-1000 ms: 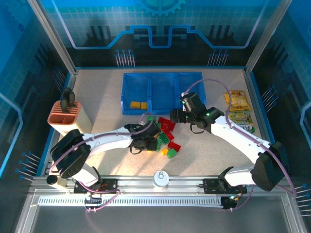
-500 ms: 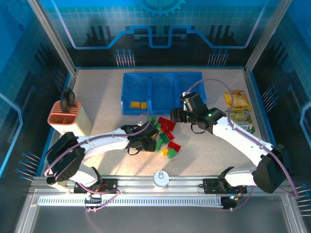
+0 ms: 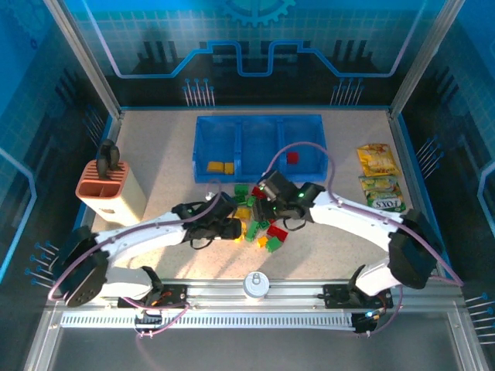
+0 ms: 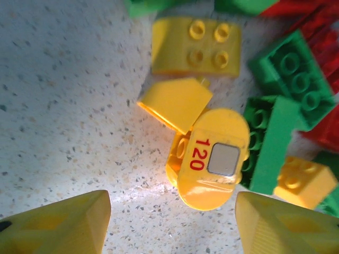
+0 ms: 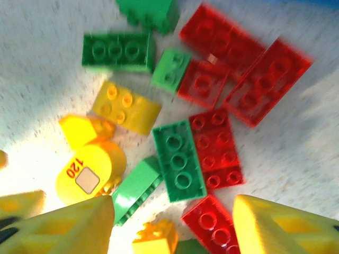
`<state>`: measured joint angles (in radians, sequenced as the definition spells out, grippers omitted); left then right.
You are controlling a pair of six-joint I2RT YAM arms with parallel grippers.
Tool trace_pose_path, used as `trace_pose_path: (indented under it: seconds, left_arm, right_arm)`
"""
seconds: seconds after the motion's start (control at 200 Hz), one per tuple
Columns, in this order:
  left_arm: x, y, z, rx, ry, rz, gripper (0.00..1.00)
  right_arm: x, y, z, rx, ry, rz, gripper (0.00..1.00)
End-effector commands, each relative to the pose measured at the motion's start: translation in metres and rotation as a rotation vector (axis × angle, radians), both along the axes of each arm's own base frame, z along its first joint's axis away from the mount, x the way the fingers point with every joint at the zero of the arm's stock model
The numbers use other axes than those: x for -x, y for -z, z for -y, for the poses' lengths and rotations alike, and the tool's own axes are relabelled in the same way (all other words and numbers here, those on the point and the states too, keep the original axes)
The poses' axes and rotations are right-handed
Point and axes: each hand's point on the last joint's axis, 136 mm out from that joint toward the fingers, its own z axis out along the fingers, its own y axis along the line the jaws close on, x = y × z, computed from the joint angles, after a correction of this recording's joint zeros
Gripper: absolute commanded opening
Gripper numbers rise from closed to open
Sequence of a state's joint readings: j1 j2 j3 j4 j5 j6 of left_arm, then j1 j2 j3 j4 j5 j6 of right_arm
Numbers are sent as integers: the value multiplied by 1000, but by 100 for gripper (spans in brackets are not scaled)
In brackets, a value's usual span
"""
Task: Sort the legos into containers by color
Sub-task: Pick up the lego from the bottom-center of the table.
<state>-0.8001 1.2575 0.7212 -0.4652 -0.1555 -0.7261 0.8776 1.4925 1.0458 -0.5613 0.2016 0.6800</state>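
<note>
The legos lie in a loose pile (image 3: 264, 224) of red, green and yellow bricks in front of the blue tray (image 3: 259, 118), whose three compartments are the containers. Two yellow bricks (image 3: 220, 167) lie in the left compartment and one red brick (image 3: 292, 158) in the right. My left gripper (image 4: 172, 227) is open at the pile's left edge, just short of a rounded yellow brick marked 120 (image 4: 214, 159). My right gripper (image 5: 172, 227) is open over the pile, with a red brick (image 5: 212, 222) and a small yellow one (image 5: 156, 238) between its fingers. From above, the left gripper (image 3: 238, 227) and right gripper (image 3: 265, 210) are close together.
A salmon slotted holder (image 3: 104, 185) with black utensils stands at the left. Two snack packets (image 3: 377, 160) (image 3: 383, 193) lie at the right. A white knob (image 3: 255, 284) sits on the rail at the near edge. Bare table lies left of the pile.
My right arm swung from above the tray's right compartment down and left to the pile; a red brick now lies in that compartment. My left gripper shifted slightly left.
</note>
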Motion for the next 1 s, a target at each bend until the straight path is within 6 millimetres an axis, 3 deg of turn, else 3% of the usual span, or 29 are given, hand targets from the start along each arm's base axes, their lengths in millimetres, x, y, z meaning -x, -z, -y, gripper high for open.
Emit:
trace_pose_path:
  seconds: [0.0,0.21,0.615,0.995]
  left_arm:
    - [-5,-16,-4,94,-25,60,65]
    - [-2,-30,-33,93,-93,113,65]
    - [5,-27,-48,90,-121,126,65]
    - [8,-24,-55,91,-137,130,65]
  right_arm:
    - [12,15,-5,32,72,-74,58]
    - [29,42,-17,98,89,-151,54]
    - [36,55,-46,77,84,-180,53]
    - [39,72,-35,167,120,-198,39]
